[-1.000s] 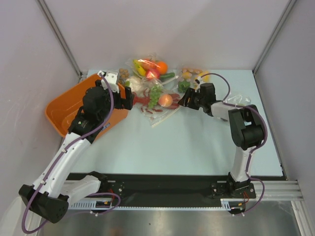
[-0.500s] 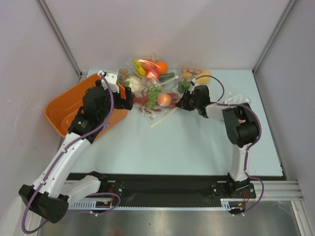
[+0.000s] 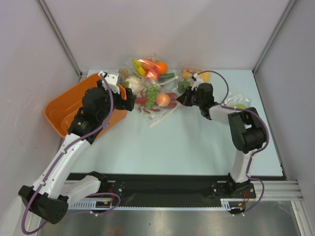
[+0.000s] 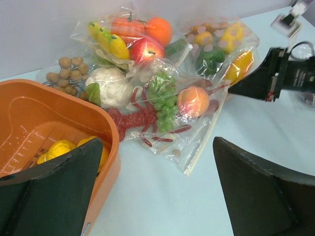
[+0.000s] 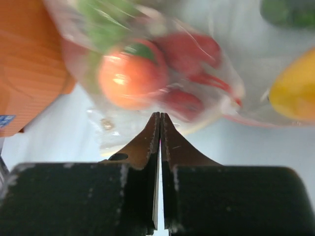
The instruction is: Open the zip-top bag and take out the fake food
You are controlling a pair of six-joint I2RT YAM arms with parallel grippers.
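Note:
The zip-top bag (image 3: 158, 111) (image 4: 199, 130) lies crinkled at the back of the table. Through it show the fake food: a red lobster (image 4: 132, 119), green grapes (image 4: 165, 97) and a peach (image 3: 163, 100) (image 4: 193, 101) (image 5: 129, 78). My right gripper (image 3: 179, 102) (image 4: 230, 91) (image 5: 160, 114) is shut, its thin tips together above the bag's right edge beside the peach. My left gripper (image 3: 129, 96) (image 4: 156, 142) hangs wide open over the orange bin's corner, left of the bag, holding nothing.
The orange bin (image 3: 59, 110) (image 4: 29, 113) at the left holds yellow pieces (image 4: 61, 147). Behind the bag lie another clear bag with an orange and banana (image 4: 133, 34), a bag of yellow and green pieces (image 4: 216, 44), a cauliflower (image 4: 110, 86) and brown balls (image 4: 69, 69). A small bag (image 3: 238, 103) lies right.
My right gripper has closed from open to fully shut at the bag's right edge, and its arm shifted a little. The left arm has not moved.

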